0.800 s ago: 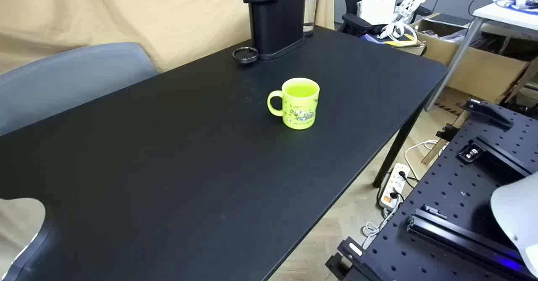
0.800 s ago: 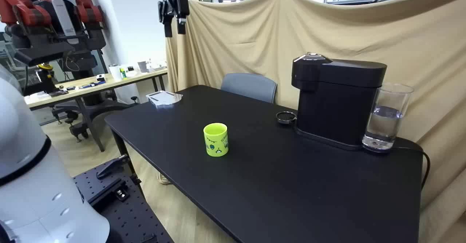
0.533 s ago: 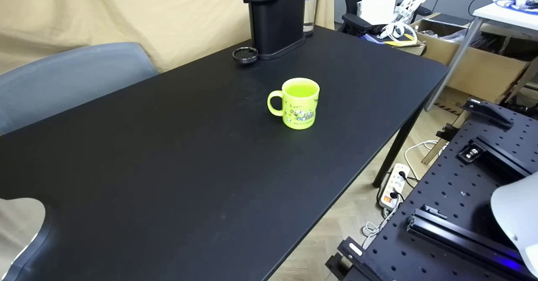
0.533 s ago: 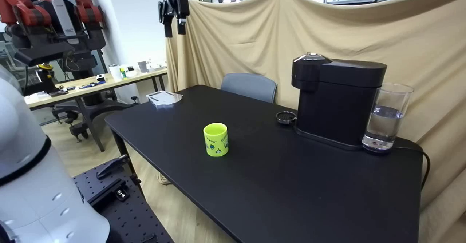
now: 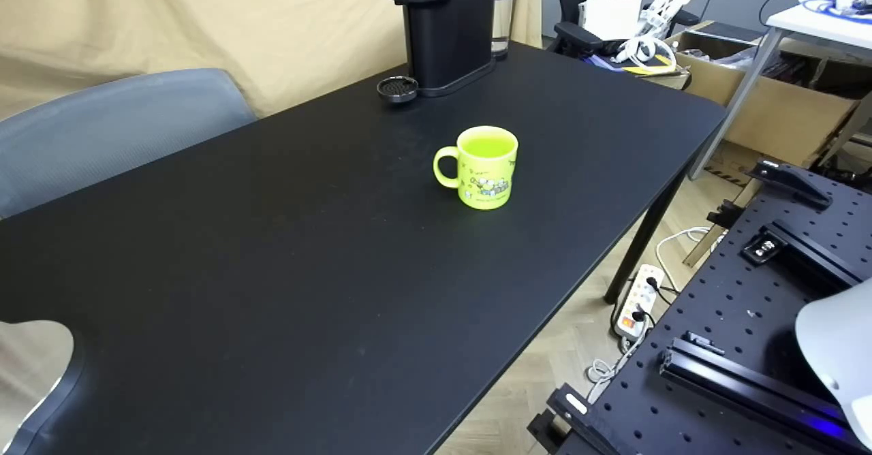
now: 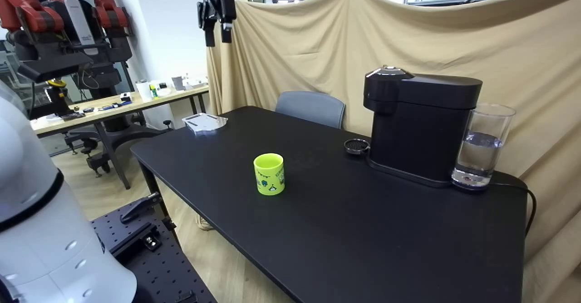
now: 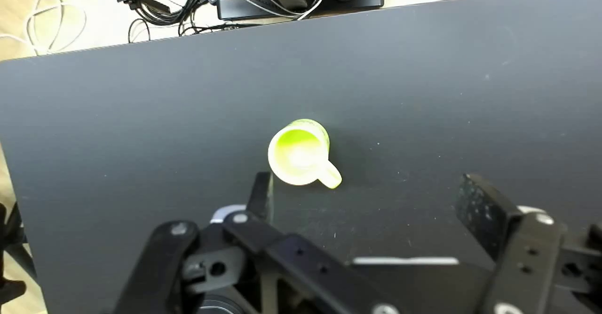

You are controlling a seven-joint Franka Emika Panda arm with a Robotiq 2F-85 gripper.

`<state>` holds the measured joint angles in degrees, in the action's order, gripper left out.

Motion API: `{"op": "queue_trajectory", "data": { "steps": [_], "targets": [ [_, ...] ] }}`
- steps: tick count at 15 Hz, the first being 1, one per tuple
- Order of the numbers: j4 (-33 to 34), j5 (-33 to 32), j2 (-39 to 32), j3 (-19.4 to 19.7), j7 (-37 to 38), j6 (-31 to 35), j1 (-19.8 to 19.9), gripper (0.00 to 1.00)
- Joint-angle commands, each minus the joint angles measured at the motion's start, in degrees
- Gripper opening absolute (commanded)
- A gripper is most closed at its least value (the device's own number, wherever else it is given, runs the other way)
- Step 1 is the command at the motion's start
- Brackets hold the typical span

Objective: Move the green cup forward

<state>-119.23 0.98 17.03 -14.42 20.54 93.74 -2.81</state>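
Observation:
The green cup, a bright lime mug with small printed pictures, stands upright on the black table in both exterior views (image 5: 485, 176) (image 6: 269, 176). Its loop handle shows in an exterior view and in the wrist view, where I look down into the cup (image 7: 301, 154). My gripper (image 7: 367, 194) is open, with its fingers wide apart and nothing between them. In the wrist view the cup lies ahead of the left finger. In an exterior view the gripper (image 6: 218, 41) hangs high above the table, well apart from the cup.
A black coffee machine (image 6: 420, 126) with a round drip tray (image 6: 356, 146) and a clear water container (image 6: 481, 153) stands on the table. A clear plate (image 6: 205, 122) lies at the table's far end. A grey chair (image 6: 311, 108) stands beside the table, before a beige curtain.

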Motion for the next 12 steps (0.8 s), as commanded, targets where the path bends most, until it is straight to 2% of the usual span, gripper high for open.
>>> {"op": "queue_trajectory", "data": {
  "steps": [1, 5, 9, 11, 12],
  "targets": [
    [-0.14, 0.09, -0.47, 1.45, -0.26, 0.9, -1.24, 1.0],
    [-2.59, -1.61, -2.15, 2.53, -0.88, 8.51, -0.68, 1.0],
    [-7.05, -2.31, -5.94, 4.8, -4.88, 20.74, -0.47, 1.0],
    [-9.13, -3.19, -8.86, 5.44, -2.87, 27.73, -0.06, 1.0],
    [-10.32, -4.26, -10.09, 5.45, 0.42, 31.5, 0.2, 1.0]
  ]
}}
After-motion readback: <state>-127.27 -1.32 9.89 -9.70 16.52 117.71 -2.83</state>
